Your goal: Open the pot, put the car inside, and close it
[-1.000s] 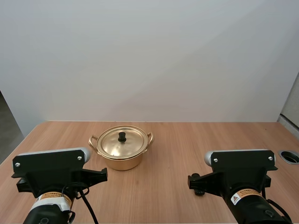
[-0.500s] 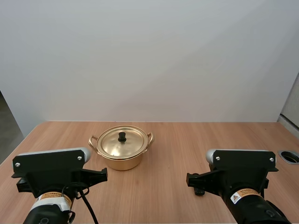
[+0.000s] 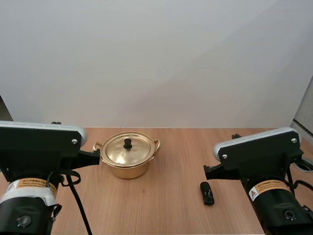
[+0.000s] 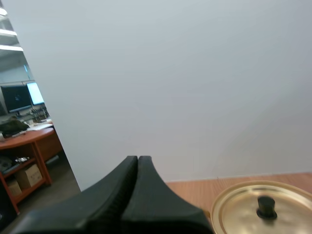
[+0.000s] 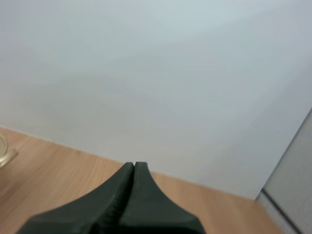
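The pot [image 3: 127, 159] has its lid [image 3: 117, 149] on and sits just ahead-right of my left gripper [image 4: 138, 159], so that arm looks like the nearer one for the knob [image 3: 127, 143]. The small dark car [image 3: 207, 193] lies low beside the right gripper [image 5: 134, 165], a bit back toward its base, long axis running away from the bases. Both grippers are pinched closed on nothing. Wooden table [image 3: 181, 147], bare wood between pot and car.

gold pot [image 3: 128, 159] upright, lid [image 3: 127, 149] on; small black car [image 3: 207, 193] on table, well right.
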You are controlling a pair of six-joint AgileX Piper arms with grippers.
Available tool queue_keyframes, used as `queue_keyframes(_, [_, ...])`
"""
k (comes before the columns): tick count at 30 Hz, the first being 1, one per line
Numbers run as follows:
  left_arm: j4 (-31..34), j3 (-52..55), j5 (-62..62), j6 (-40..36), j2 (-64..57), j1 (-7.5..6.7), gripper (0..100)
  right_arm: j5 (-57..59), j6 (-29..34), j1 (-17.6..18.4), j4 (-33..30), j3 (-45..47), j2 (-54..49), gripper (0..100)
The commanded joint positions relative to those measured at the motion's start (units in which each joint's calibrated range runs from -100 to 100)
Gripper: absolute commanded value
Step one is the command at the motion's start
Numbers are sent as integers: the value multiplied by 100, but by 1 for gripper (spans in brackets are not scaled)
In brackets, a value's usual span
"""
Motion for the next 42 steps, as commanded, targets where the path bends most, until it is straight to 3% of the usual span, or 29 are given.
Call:
queue_keyframes(1, [-368,-831,569,0,0,5,1,1537,2,0,-61,-1165,4,0])
queue_keyframes(4, [-370,-1015,788,185,0,5,0,2769,-50,0,805,-2007,4,0])
queue_keyframes(6, [-530,-1060,271,880,109,-13,0,2945,-528,0,1407,-2247,36,0])
queue_keyframes(8, [-1296,-1184,-98,1732,367,-13,0,3220,-1305,0,1935,-2360,214,0])
queue_keyframes(10, [-2310,-1423,324,2770,766,-13,0,3774,-1896,0,2285,-2402,527,0])
queue_keyframes(13, [-3769,-1984,2015,4213,1688,-5,0,4735,-2242,0,2538,-2402,1097,0])
queue_keyframes(15, [-4301,-2479,3422,4869,2459,-5,0,5283,-2294,0,2675,-2402,1433,0])
queue_keyframes(19, [-4833,-3342,4791,5255,3836,-5,0,5808,-2294,0,3067,-2402,1726,0])
queue_keyframes(25, [-5569,-4018,4776,5390,5263,-5,0,5807,-2306,0,3198,-2402,1712,0])
queue_keyframes(30, [-5671,-4297,5056,5409,6154,-5,0,5807,-2306,0,3198,-2378,1713,0])
queue_keyframes(33, [-5670,-4488,5538,5409,6588,-5,14,5807,-2306,0,3198,-2378,1713,0])
queue_keyframes(39, [-5684,-4625,5788,5213,7245,-5,84,5807,-2306,0,3198,-2378,1713,0])
queue_keyframes(42, [-5684,-4625,5827,5213,7530,-5,89,5807,-2306,0,3198,-2378,1713,0])
